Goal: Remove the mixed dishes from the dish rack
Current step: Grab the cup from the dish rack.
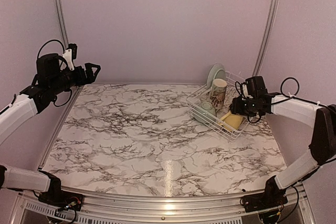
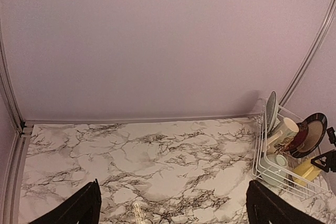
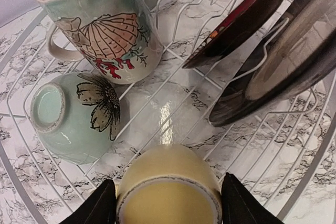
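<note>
The white wire dish rack [image 1: 231, 135] stands at the table's back right. In it a small yellow mug [image 3: 168, 182] lies on its side, and my right gripper [image 3: 168, 208] is shut on it, one finger against each flank. Beside it are a pale-green flowered bowl [image 3: 73, 119] lying tipped, a taller cream printed mug [image 3: 105, 24], and a red black-rimmed plate [image 3: 236, 22] with a second dark-backed plate [image 3: 283, 61] leaning in the slots. A pale-green plate [image 1: 214, 73] stands at the rack's far end. My left gripper [image 1: 94, 72] hangs open and empty, high over the back-left corner.
The marble-patterned tabletop [image 1: 136, 135] spreads left of the rack. A purple wall [image 1: 157, 24] with metal posts closes the back, just behind the rack. A metal rail [image 1: 157, 205] runs along the near edge.
</note>
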Robot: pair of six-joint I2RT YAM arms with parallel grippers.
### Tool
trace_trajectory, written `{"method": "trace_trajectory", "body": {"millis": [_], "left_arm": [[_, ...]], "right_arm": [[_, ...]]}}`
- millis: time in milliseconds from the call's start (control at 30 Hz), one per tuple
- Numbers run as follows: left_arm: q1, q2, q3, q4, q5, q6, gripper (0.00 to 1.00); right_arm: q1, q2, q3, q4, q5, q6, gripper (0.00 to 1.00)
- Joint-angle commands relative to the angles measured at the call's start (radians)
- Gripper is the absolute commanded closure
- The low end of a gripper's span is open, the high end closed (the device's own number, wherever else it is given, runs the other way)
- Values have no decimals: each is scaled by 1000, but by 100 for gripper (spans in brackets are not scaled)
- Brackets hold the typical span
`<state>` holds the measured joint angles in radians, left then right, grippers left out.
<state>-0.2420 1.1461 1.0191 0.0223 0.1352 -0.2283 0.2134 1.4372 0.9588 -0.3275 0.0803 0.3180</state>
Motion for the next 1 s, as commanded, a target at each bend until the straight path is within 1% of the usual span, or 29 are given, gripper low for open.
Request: {"method": "trace_trajectory", "body": {"millis": [0,67,167,267,333,433,467,500,533,600,633,733,800,900,967], "left_arm": [[-3,6,35,-20,15,-8,1],[-3,4,34,-21,16,-7,1],[-3,4,33,-21,17,-9,1],[-3,7,35,-21,21,-11,1],[-3,7,35,-20,23,-13,1],[-3,6,35,-21,26,-13,1],[-3,5,36,-21,26,-14,1],[-3,3,36,-21,26,-14,1],[-3,2,36,-21,26,-14,1],[-3,-2,36,-21,26,-14,1],[-3,-3,36,-21,26,-14,1],[-3,-5,35,-21,25,-14,1],[-3,-6,36,-21,25,-15,1],[-3,-9,35,-21,27,-16,1],[-3,-9,33,-20,27,-17,1]], "right_arm": [[-9,80,143,-76,-23,-127,81],[-7,114,176,-121,-14,-171,79],[0,124,193,-139,5,-207,73],[18,129,211,-153,43,-215,59],[41,134,224,-172,93,-200,47],[75,145,264,-226,185,-130,31],[87,150,278,-241,212,-95,28],[94,152,292,-257,239,-48,21],[97,156,304,-264,257,-6,18],[99,175,346,-317,273,77,16],[101,184,366,-355,288,142,3],[112,209,416,-463,377,348,1],[120,232,446,-533,407,463,1],[123,259,476,-576,401,566,1],[124,267,486,-584,399,606,1]]}}
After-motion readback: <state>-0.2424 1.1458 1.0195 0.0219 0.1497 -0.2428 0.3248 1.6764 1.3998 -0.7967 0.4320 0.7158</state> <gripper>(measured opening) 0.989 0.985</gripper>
